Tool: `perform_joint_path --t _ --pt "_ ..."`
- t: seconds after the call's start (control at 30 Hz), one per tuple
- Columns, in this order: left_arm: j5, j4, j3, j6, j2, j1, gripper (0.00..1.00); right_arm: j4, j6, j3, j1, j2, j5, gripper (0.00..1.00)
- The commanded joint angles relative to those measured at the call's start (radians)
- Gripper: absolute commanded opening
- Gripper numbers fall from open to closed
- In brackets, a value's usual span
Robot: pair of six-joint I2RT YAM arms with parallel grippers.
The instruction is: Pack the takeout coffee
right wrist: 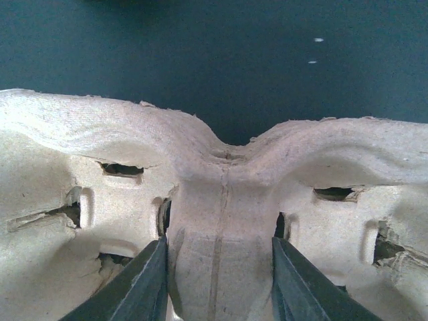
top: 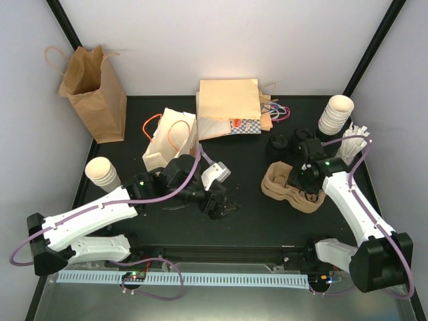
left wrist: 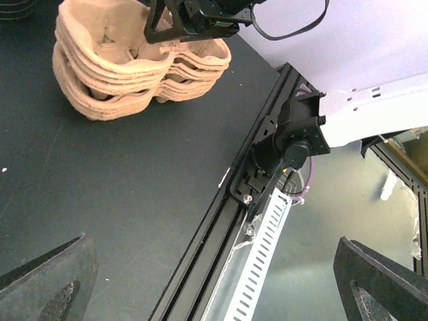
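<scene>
No lidded coffee cup shows in any view. My right gripper [top: 309, 175] is down on a stack of tan pulp cup carriers [top: 289, 188] at the right of the table. In the right wrist view its fingers [right wrist: 144, 281] press both sides of the top carrier's central ridge [right wrist: 221, 200], so the gripper [right wrist: 217, 284] is shut on it. The stack [left wrist: 127, 73] and the right gripper [left wrist: 194, 23] also show in the left wrist view. My left gripper [top: 217, 204] hangs wide open and empty [left wrist: 207, 294] over the bare mat near the front rail.
Loose black lids [top: 277, 142] lie behind the carriers. Stacked lidless cream cups [top: 336, 114] and white straws [top: 354, 144] are at back right. More cream cups [top: 103, 172] lie at left. A brown bag [top: 93, 93], a white bag [top: 170, 137] and flat bags [top: 231, 107] stand behind.
</scene>
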Motion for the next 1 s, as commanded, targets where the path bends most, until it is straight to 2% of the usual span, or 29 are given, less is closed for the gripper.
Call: perform_joint_path --t 0.0,0.23,0.37,0.63,0.97 --pt "-0.018 0.028 0.022 -0.006 0.018 -0.005 0.99 0.025 -0.042 0.031 0.075 0.003 -0.008 0.39" --pt "-0.021 0.034 0.024 -0.008 0.031 -0.005 0.99 -0.001 -0.057 0.05 0.08 0.028 0.045 0.53" --pt "-0.024 0.028 0.032 -0.004 0.034 -0.005 0.99 -0.004 -0.064 0.057 0.081 0.041 0.038 0.55" --pt "-0.03 0.02 0.029 0.001 0.033 -0.005 0.99 0.011 -0.081 0.044 0.082 0.051 0.028 0.54" --pt "-0.039 0.012 0.028 0.003 0.028 -0.005 0.99 0.026 -0.064 0.052 0.083 0.074 0.017 0.46"
